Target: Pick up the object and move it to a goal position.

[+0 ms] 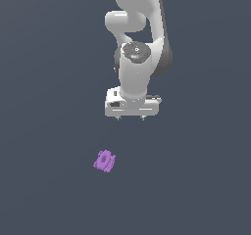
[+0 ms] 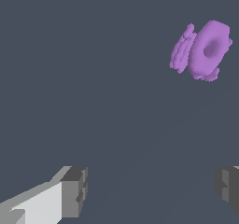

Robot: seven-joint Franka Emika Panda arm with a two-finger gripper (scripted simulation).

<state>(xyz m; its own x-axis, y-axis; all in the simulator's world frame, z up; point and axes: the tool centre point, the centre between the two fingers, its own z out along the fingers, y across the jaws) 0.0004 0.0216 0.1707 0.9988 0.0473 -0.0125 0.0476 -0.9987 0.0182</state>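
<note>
Plain dark grey surface (image 1: 44,82), unmarked. Object (image 1: 104,160): purple gear-like piece, lying apart from the arm, toward the exterior view's left. End effector (image 1: 130,117): spread wide, nothing held. Pick-up and transfer are judged outstanding; no goal marker is seen.

The arm (image 1: 139,48) looks like smooth white plastic with a soft sheen, darker grey at its joints; the gripper (image 1: 130,117) has matt grey pads (image 2: 74,191), faintly ridged; below it, the object (image 1: 104,160) is matt purple, knobbly and rough-edged; the floor (image 1: 44,131) is flat, dull slate-grey, without texture.
</note>
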